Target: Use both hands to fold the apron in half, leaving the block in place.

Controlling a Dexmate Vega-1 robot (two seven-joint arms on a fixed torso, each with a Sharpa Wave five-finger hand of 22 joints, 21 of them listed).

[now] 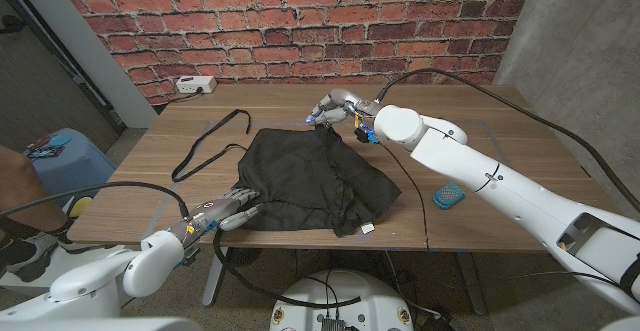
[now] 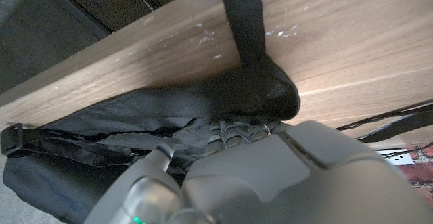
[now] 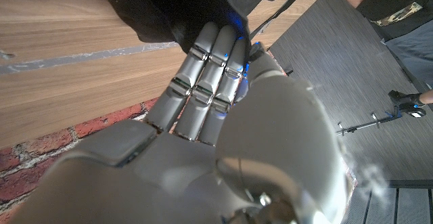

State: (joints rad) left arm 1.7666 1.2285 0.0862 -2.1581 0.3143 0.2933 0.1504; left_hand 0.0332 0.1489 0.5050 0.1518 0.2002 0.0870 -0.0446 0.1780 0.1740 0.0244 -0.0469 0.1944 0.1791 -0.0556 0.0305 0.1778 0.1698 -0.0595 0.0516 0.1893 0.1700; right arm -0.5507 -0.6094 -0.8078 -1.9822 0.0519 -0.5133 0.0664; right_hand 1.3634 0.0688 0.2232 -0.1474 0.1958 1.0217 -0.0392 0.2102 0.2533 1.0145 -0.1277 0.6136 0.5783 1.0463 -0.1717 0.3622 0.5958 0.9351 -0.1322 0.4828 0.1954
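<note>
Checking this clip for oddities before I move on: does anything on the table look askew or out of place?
The black apron lies crumpled and rumpled, not flat, and its strap trails loose across the wooden table. The blue block sits beside the apron, not on it. Nothing looks spilled or damaged.

From where I stand, no lettering, brand, number or sign can be read on anything here; nothing carries legible text.

A: Setting? Looks like a lab or test room.
B: Agreed. Brick-pattern wall behind the wooden surface, grey concrete wall at right, power strip at the far corner, loose cables trailing across.
</note>
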